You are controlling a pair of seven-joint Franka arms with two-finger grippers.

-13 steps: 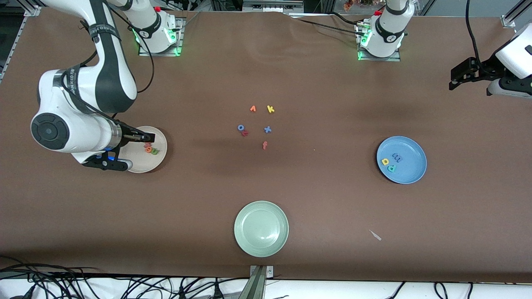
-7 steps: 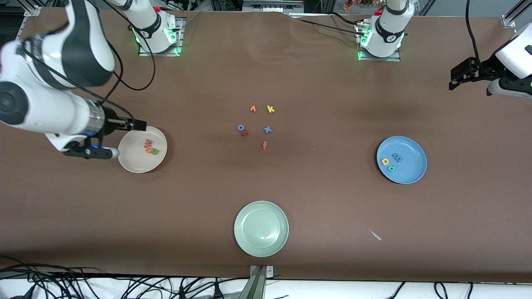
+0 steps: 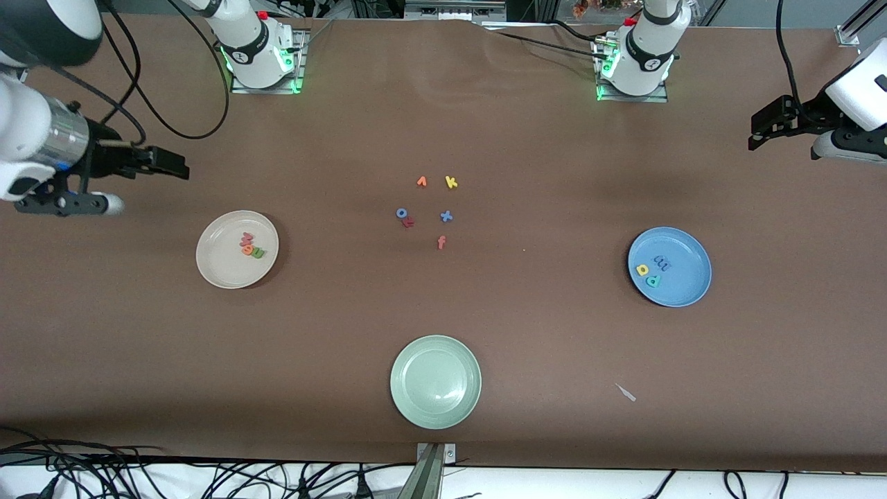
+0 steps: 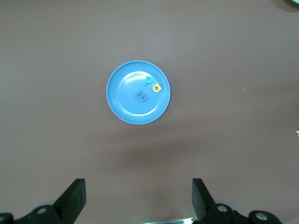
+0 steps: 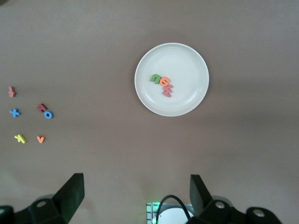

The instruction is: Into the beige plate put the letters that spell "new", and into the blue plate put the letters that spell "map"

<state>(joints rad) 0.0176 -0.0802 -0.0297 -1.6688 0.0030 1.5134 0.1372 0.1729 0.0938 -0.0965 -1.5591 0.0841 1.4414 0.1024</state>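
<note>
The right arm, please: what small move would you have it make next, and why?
Probably none beyond parking: the n, e, w lie in the beige plate, the m, a, p in the blue plate, and the right tool hangs open, empty.

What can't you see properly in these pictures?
- Small red letter touching the blue o: too small to read in the front view.
- Pale sliver on the table near the green plate: too small to name.
- Left gripper: most of its arm is cut off by the front view's edge.
- Right gripper: its arm is also cut by the edge.
</note>
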